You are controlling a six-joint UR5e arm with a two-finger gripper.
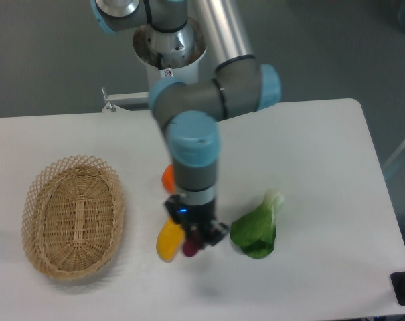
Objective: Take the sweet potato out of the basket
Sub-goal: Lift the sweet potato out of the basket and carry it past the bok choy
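While the gripper (201,239) clenches the sweet potato (189,249), only its dark reddish lower end shows, so its long axis cannot be told. It hangs between one yellow vegetable (169,241) and one leafy green (256,231), well apart from the single basket (73,215). One orange (167,176) peeks out behind the arm.

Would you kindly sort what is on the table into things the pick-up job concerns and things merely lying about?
Part of the job:
- sweet potato, held in the gripper, clear of the basket
- basket, nothing in it

Just lying about:
- orange fruit, partly hidden by the arm
- yellow vegetable
- leafy green
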